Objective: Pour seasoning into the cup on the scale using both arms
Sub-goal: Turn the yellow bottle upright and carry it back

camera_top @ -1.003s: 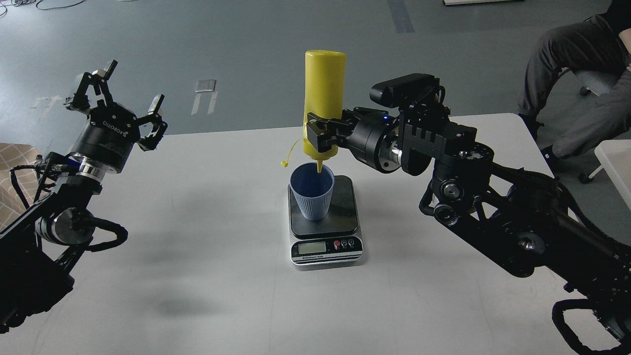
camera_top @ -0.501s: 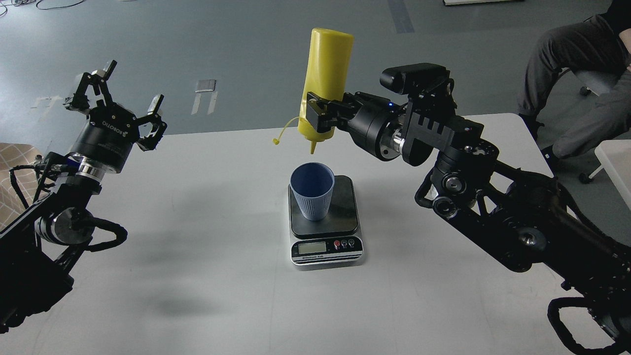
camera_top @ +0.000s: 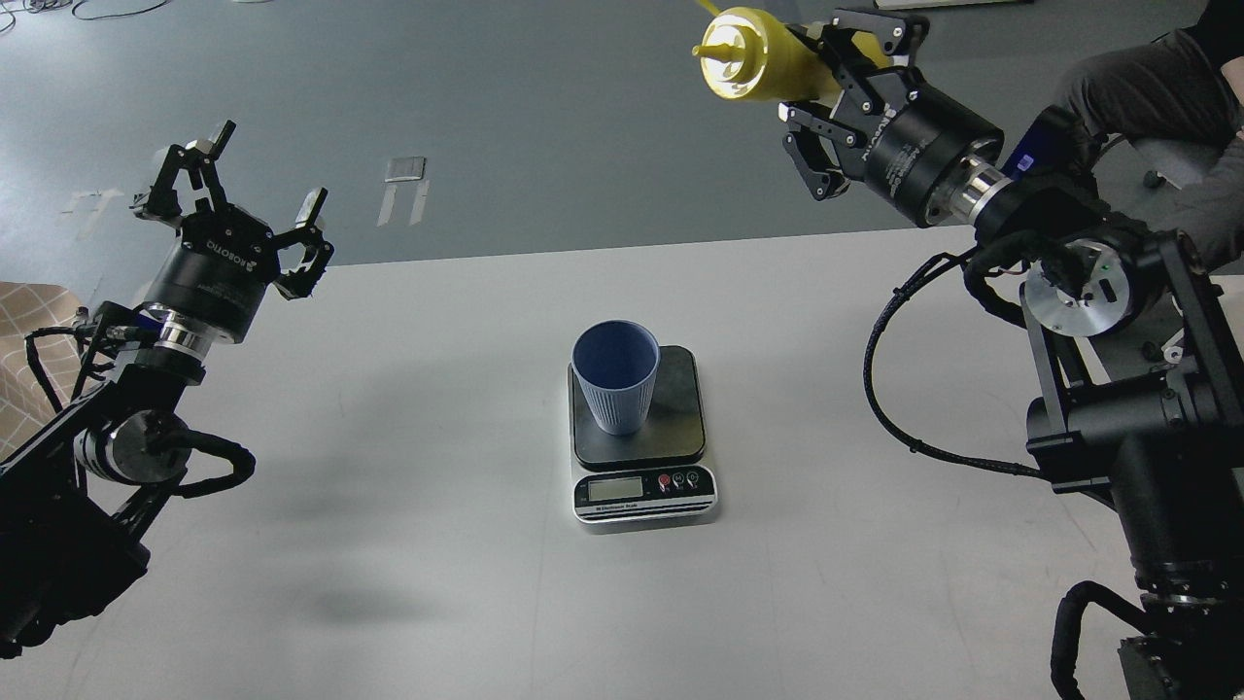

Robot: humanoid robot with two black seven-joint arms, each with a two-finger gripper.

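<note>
The light blue ribbed cup (camera_top: 615, 377) stands upright on the black platform of the scale (camera_top: 680, 408), whose silver front panel faces me. My right gripper (camera_top: 838, 73) is shut on the yellow seasoning bottle (camera_top: 758, 66), held high at the upper right, far above and right of the cup, lying nearly level with its nozzle pointing left toward me. My left gripper (camera_top: 233, 190) is open and empty at the far left, raised over the table's back edge.
The white table (camera_top: 389, 544) spreads around the scale. A seated person (camera_top: 1157, 107) is at the far right beyond the table. A tan patterned thing (camera_top: 29, 340) sits at the left edge.
My right arm has swung up and to the right, lifting the bottle away from above the cup and turning it from nozzle-down to nearly level. The left arm has barely moved.
</note>
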